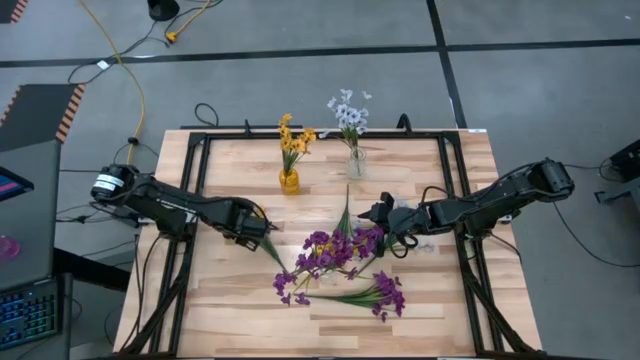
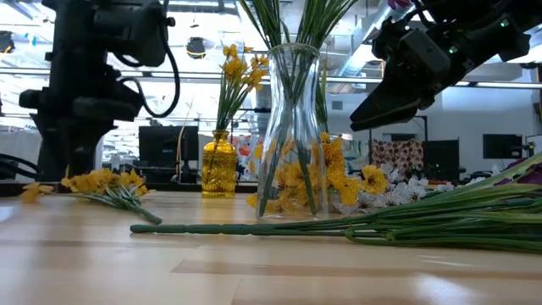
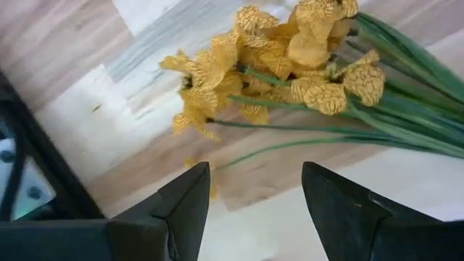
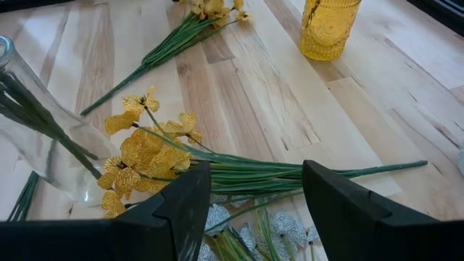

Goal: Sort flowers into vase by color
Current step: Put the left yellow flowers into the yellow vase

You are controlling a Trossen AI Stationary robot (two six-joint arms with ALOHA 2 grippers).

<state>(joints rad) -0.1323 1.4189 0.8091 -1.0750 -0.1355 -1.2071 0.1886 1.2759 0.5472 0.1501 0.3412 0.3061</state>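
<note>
A yellow sprig (image 3: 275, 58) lies on the table under my left gripper (image 3: 254, 174), which points down, open, above its blossoms. In the high view my left gripper (image 1: 265, 232) hides the blossoms. A second yellow sprig (image 4: 156, 156) and white blossoms (image 4: 275, 232) lie by the clear vase (image 4: 36, 145) below my right gripper (image 4: 254, 174), which hangs open over the table (image 1: 385, 213). The clear vase (image 2: 292, 127) holds purple flowers (image 1: 335, 250). Another purple sprig (image 1: 375, 293) lies flat toward the near edge.
A yellow vase (image 1: 289, 181) with yellow flowers and a small clear vase (image 1: 356, 162) with white flowers stand at the far side. A black frame (image 1: 200, 140) runs around the tabletop. Long green stems (image 2: 381, 229) lie along the near part.
</note>
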